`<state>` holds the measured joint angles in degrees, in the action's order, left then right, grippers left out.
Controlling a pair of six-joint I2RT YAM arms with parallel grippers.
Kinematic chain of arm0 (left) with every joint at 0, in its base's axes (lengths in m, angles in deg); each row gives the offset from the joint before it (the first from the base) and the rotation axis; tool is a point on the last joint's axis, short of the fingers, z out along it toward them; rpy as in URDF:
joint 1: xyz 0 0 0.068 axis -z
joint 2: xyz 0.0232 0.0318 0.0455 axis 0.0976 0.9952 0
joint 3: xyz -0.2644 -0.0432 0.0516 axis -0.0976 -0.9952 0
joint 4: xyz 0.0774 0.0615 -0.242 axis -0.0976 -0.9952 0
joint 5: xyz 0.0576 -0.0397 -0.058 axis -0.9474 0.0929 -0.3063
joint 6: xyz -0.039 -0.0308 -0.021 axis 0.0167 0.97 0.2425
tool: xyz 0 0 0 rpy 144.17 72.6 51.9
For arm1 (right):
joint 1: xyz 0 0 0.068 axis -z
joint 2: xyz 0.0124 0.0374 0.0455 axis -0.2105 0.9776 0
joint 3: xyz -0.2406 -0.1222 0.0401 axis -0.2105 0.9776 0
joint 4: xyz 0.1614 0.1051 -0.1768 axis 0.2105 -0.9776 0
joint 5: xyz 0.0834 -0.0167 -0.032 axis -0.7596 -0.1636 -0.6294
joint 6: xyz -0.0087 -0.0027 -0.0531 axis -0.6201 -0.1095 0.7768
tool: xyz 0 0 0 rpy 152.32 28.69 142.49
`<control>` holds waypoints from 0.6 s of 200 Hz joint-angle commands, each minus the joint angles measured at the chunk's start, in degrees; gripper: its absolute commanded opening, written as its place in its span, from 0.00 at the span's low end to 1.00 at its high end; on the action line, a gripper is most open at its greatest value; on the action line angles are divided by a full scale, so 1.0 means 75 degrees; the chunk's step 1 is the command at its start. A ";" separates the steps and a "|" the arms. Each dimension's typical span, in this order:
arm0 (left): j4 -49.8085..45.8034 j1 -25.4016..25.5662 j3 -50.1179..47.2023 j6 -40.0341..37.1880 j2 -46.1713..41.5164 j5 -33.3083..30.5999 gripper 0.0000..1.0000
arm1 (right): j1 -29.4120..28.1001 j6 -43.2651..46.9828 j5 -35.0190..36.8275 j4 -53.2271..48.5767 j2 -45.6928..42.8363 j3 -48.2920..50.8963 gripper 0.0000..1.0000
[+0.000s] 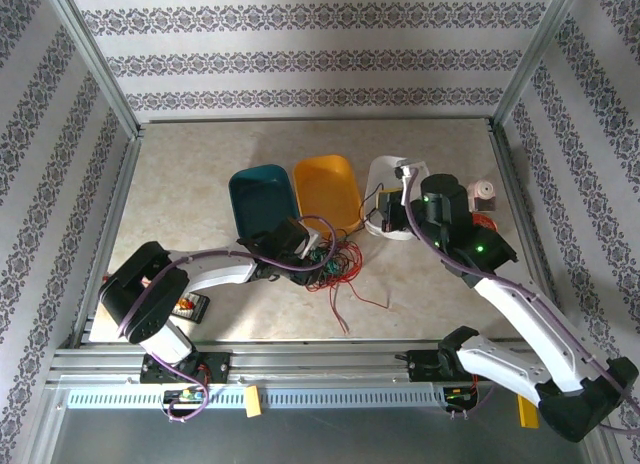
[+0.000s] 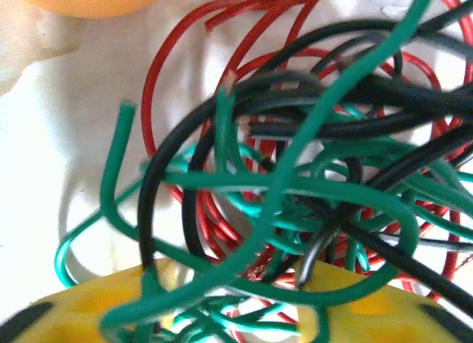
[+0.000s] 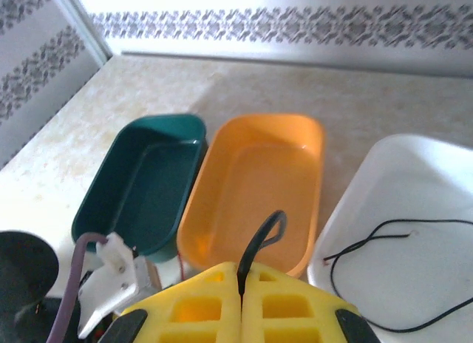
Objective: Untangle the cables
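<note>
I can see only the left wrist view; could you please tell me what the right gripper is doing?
Observer: The right gripper is shut on a black cable.
Operator: Where is it, please?
Observer: By the white tray, right of the tangle.
Operator: Is anything in that tray?
Observer: A black strand lies in it; whether it is the held cable, I cannot tell.
</note>
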<state>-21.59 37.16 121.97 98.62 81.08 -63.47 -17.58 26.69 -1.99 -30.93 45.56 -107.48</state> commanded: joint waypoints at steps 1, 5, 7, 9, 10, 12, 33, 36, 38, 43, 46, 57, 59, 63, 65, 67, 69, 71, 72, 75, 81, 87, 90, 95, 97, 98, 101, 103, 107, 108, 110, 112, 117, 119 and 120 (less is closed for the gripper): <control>-0.0196 0.0064 -0.0149 -0.0095 0.0189 0.0005 0.32 | 0.0226 0.0000 0.0392 0.0369 -0.0186 -0.0415 0.00; -0.0196 0.0064 -0.0148 -0.0095 0.0195 0.0012 0.28 | 0.0265 -0.0003 0.0438 0.0367 -0.0200 -0.0444 0.00; -0.0196 0.0064 -0.0148 -0.0092 0.0200 0.0004 0.27 | 0.0286 -0.0010 0.0470 0.0366 -0.0207 -0.0450 0.00; -0.0196 0.0064 -0.0154 -0.0094 0.0201 0.0010 0.26 | 0.0321 -0.0012 0.0495 0.0366 -0.0223 -0.0452 0.00; -0.0202 0.0064 -0.0157 -0.0095 0.0201 0.0012 0.25 | 0.0332 -0.0012 0.0508 0.0366 -0.0228 -0.0470 0.00; -0.0198 0.0064 -0.0150 -0.0086 0.0201 0.0012 0.25 | 0.0356 -0.0021 0.0522 0.0366 -0.0229 -0.0489 0.00; -0.0188 0.0064 -0.0173 -0.0072 0.0225 -0.0017 0.13 | 0.0658 -0.0036 0.0559 0.0415 -0.0256 -0.0674 0.00; -0.0185 0.0064 -0.0173 -0.0072 0.0225 -0.0019 0.11 | 0.0695 -0.0036 0.0564 0.0413 -0.0256 -0.0701 0.00; -0.0199 0.0064 -0.0177 -0.0078 0.0225 -0.0022 0.10 | 0.0733 -0.0036 0.0575 0.0413 -0.0250 -0.0723 0.00; -0.0199 0.0064 -0.0182 -0.0072 0.0225 -0.0026 0.07 | 0.0798 -0.0023 0.0588 0.0429 -0.0253 -0.0782 0.00; -0.0197 0.0064 -0.0189 -0.0069 0.0225 -0.0032 0.06 | 0.0836 -0.0015 0.0600 0.0441 -0.0254 -0.0812 0.00; -0.0197 0.0064 -0.0203 -0.0054 0.0198 -0.0048 0.00 | 0.0982 0.0056 0.0646 0.0503 -0.0230 -0.0934 0.00; -0.0205 0.0064 -0.0206 -0.0053 0.0201 -0.0055 0.00 | 0.1010 0.0058 0.0671 0.0505 -0.0229 -0.0960 0.00; -0.0208 0.0064 -0.0213 -0.0049 0.0193 -0.0056 0.00 | 0.1069 0.0068 0.0719 0.0523 -0.0211 -0.1020 0.00; -0.0208 0.0064 -0.0217 -0.0048 0.0190 -0.0057 0.00 | 0.1088 0.0078 0.0739 0.0534 -0.0210 -0.1049 0.00; -0.0208 0.0064 -0.0218 -0.0048 0.0190 -0.0058 0.00 | 0.1124 0.0087 0.0744 0.0554 -0.0203 -0.1059 0.00; -0.0214 0.0064 -0.0218 -0.0048 0.0190 -0.0058 0.00 | 0.1157 0.0092 0.0746 0.0562 -0.0193 -0.1085 0.00; -0.0218 0.0064 -0.0218 -0.0048 0.0190 -0.0058 0.00 | 0.1183 0.0102 0.0740 0.0588 -0.0182 -0.1103 0.00; -0.0219 0.0058 -0.0218 -0.0048 0.0190 -0.0058 0.00 | 0.1203 0.0109 0.0729 0.0594 -0.0178 -0.1112 0.00; -0.0226 0.0063 -0.0228 -0.0040 0.0179 -0.0058 0.00 | 0.1251 0.0111 0.0695 0.0637 -0.0161 -0.1140 0.00; -0.0224 0.0062 -0.0230 -0.0037 0.0177 -0.0058 0.00 | 0.1347 0.0117 0.0626 0.0665 -0.0113 -0.1195 0.00; -0.0220 0.0064 -0.0230 -0.0037 0.0166 -0.0040 0.00 | 0.1433 0.0125 0.0557 0.0690 -0.0028 -0.1261 0.00; -0.0220 0.0064 -0.0239 -0.0040 0.0158 -0.0035 0.00 | 0.1467 0.0128 0.0527 0.0699 0.0011 -0.1293 0.00; -0.0229 0.0064 -0.0233 -0.0037 0.0139 -0.0034 0.00 | 0.1519 0.0159 0.0471 0.0717 0.0089 -0.1336 0.00; -0.0231 0.0064 -0.0225 -0.0037 0.0133 -0.0034 0.00 | 0.1540 0.0177 0.0449 0.0723 0.0114 -0.1356 0.00; -0.0231 0.0064 -0.0221 -0.0037 0.0132 -0.0034 0.00 | 0.1551 0.0182 0.0443 0.0726 0.0128 -0.1367 0.00; -0.0231 0.0064 -0.0219 -0.0038 0.0115 -0.0040 0.00 | 0.1568 0.0205 0.0427 0.0729 0.0182 -0.1392 0.00; -0.0234 0.0058 -0.0218 -0.0046 0.0110 -0.0044 0.00 | 0.1587 0.0215 0.0423 0.0735 0.0211 -0.1405 0.00; -0.0232 0.0063 -0.0222 -0.0048 0.0081 -0.0040 0.00 | 0.1613 0.0238 0.0417 0.0740 0.0283 -0.1442 0.00; -0.0232 0.0063 -0.0220 -0.0048 0.0077 -0.0037 0.00 | 0.1623 0.0242 0.0421 0.0740 0.0300 -0.1451 0.00; -0.0235 0.0058 -0.0219 -0.0048 0.0059 -0.0035 0.00 | 0.1636 0.0259 0.0428 0.0749 0.0334 -0.1464 0.00; -0.0232 0.0062 -0.0209 -0.0048 0.0043 -0.0034 0.00 | 0.1648 0.0272 0.0426 0.0752 0.0372 -0.1476 0.00; -0.0242 0.0064 -0.0205 -0.0059 -0.0010 -0.0036 0.00 | 0.1686 0.0299 0.0440 0.0780 0.0469 -0.1510 0.00; -0.0237 0.0064 -0.0197 -0.0060 -0.0024 -0.0035 0.00 | 0.1699 0.0312 0.0456 0.0797 0.0502 -0.1514 0.00; -0.0240 0.0064 -0.0196 -0.0060 -0.0034 -0.0034 0.00 | 0.1707 0.0320 0.0458 0.0804 0.0522 -0.1516 0.00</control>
<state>-20.98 37.16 121.84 98.46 81.34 -63.25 -5.87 27.32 1.46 -27.06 46.70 -116.96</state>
